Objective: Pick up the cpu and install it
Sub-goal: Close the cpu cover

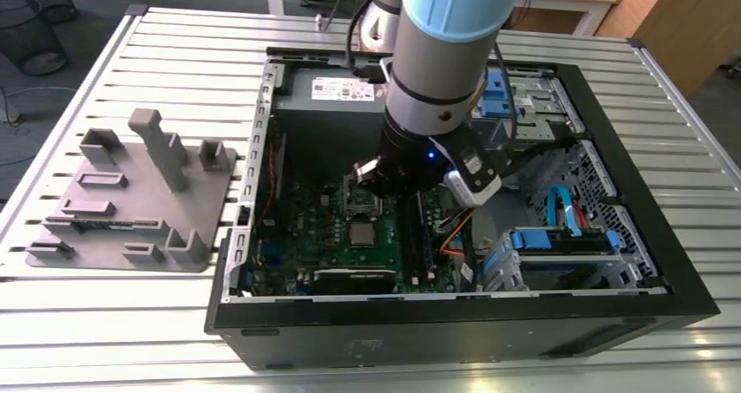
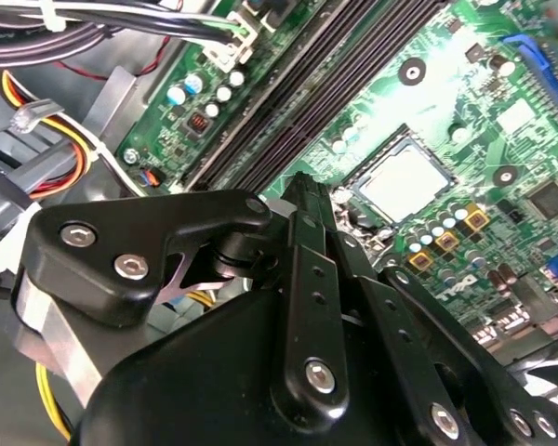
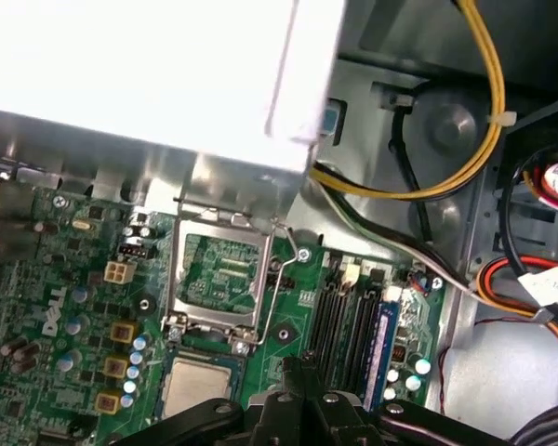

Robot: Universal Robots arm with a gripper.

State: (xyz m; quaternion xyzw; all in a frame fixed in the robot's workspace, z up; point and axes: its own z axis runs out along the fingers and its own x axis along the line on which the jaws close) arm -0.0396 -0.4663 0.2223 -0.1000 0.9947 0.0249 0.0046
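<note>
Claw [image 2: 303,186] hangs pinched together and empty over the green motherboard [image 2: 381,88], near the cpu [image 2: 402,183] seated on it.

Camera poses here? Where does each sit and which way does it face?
Exterior view: above, off the arm, looking down into the open computer case; the arm reaches in.
First wrist view: on the wrist, facing the motherboard and open socket frame; gripper in the foreground.
Second wrist view: on the wrist, facing the motherboard past the gripper's links.
All share the cpu.

light: bright, even | glare: power supply [image 3: 139,65] blown white | shadows: soft
</note>
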